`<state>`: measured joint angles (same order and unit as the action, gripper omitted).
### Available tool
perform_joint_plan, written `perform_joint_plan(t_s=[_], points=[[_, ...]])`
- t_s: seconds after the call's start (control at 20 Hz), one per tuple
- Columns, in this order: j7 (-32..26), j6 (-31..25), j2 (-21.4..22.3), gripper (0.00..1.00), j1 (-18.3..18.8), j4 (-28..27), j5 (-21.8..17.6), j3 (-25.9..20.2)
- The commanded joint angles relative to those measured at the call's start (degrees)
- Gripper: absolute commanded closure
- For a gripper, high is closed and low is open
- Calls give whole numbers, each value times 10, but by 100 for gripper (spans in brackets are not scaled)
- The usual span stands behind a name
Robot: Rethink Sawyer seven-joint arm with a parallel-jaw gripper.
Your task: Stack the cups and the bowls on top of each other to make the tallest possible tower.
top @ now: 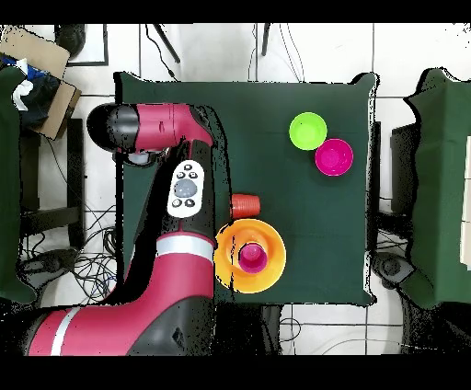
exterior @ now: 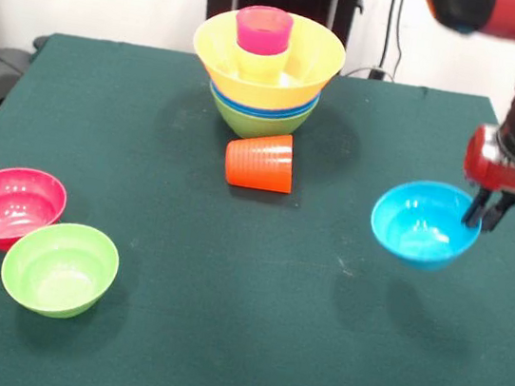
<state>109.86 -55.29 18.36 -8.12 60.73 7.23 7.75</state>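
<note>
The fingers (exterior: 487, 212) pinch the rim of the light-blue bowl (exterior: 423, 222), lifted off the desk (exterior: 252, 298). Carry it level over the tower (exterior: 266, 69), far centre, clearing its pink cup (exterior: 263, 29).

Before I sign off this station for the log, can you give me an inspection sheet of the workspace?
Surface: green table, dark cloth cover.
Tower: orange-yellow bowl on nested blue and green bowls; yellow cup and pink cup inside.
Loose items: orange cup on its side by the tower; pink-red bowl and green bowl touching.
Gripper: gripper shut on the rim of the light-blue bowl, lifted.
Clutter: nothing seen on the table.
Cables: on the floor beside the table.
Surroundings: cardboard box, tiled floor.
</note>
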Motion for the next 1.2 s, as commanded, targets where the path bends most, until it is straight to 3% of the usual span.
perform_joint_plan(t_s=[0.05, 0.6, 1.2], points=[[41, 33, 86, 100, 17, 139, 16, -46], [-5, -14, 214, 100, 46, 241, 28, -42], [-33, -15, 306, 100, 79, 345, 16, -44]])
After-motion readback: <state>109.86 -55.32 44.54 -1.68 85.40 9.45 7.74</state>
